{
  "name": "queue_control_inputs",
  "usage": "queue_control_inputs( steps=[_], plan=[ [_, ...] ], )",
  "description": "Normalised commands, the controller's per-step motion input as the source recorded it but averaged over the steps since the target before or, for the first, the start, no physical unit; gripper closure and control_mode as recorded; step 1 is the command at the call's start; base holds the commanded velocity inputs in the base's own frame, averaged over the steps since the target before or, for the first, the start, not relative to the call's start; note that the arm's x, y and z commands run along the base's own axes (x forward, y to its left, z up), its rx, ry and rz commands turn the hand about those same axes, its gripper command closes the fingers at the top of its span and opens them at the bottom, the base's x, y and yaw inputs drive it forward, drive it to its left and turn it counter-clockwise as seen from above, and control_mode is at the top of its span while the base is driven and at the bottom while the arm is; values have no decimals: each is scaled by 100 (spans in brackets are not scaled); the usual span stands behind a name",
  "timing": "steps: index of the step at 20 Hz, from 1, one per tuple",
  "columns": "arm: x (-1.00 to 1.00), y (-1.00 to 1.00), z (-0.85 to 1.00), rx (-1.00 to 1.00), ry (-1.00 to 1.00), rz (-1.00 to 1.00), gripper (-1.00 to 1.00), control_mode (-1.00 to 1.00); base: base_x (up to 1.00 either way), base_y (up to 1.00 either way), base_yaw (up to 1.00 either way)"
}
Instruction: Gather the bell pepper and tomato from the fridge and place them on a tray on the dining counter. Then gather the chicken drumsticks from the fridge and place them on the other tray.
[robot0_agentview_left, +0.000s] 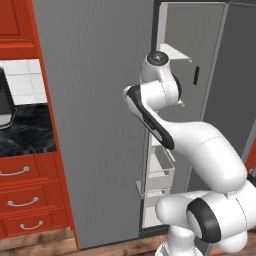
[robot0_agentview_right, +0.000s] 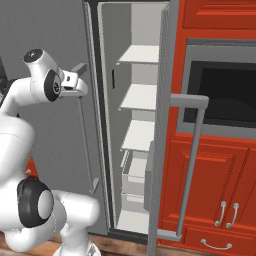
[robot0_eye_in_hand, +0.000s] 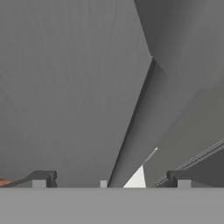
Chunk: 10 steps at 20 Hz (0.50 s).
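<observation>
fridge (robot0_agentview_right: 135, 150) stands part open, its shelves looking bare from here. gripper (robot0_agentview_right: 80, 74), jaws wide and empty, sits by the door edge. steel door looks heavy and stiff; the long bar handle (robot0_agentview_right: 192, 165) seems the best hold.

Even, soft rendered light; sharp, glare-free.

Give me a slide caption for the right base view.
Open gripper raised beside the fridge, its right door swung open on pale bare shelves.

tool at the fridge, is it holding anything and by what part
Nothing is held. The tool is open with empty space between its fingers, up by the fridge door.
</observation>
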Motion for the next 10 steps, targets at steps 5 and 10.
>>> queue_control_inputs(
  steps=[5, 10],
  plan=[
    [3, -7, -6, 0, 0, -2, -100, -100, 0, 0, 0],
    [25, -6, -9, 0, 0, 0, -100, -100, 0, 0, 0]
  ],
)
